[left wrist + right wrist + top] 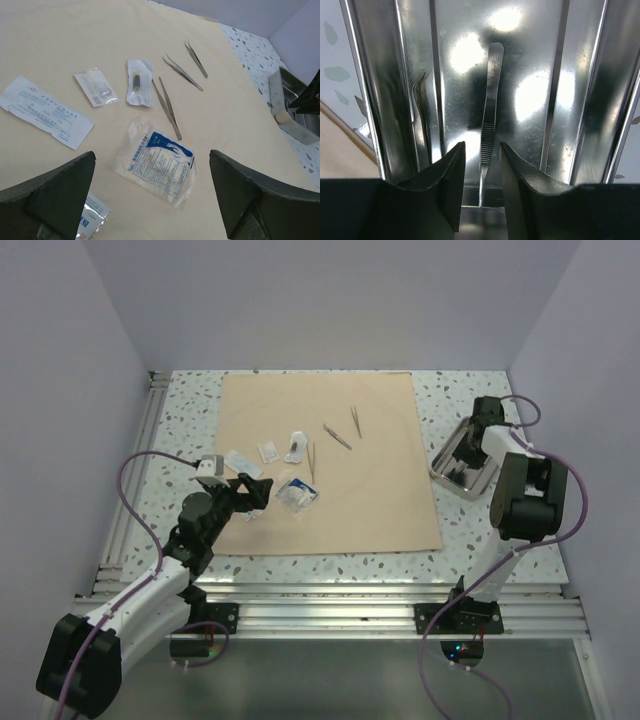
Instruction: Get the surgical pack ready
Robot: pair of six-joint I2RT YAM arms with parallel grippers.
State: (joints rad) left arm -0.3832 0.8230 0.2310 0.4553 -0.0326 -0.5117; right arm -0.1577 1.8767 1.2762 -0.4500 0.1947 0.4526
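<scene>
Lying before left pincer [151, 155]: sachets [96, 87], tweezers [167, 107], perhaps a glove packet [157, 165].

The wrap sheet [330, 515] lay in the middle of the table [180, 410], with the tray [455, 468] on the table just beyond its right edge. On the sheet, the sachets [297, 494] lay left of centre; three tweezers [337, 436] lay beside and behind-right of them. A scalpel handle lay lengthwise in the tray.

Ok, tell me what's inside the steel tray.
A steel scalpel handle lies along the tray floor, between the right claw's open fingers; a second thin tool rests by a side wall. The claw hides part of the tray's far end.
</scene>
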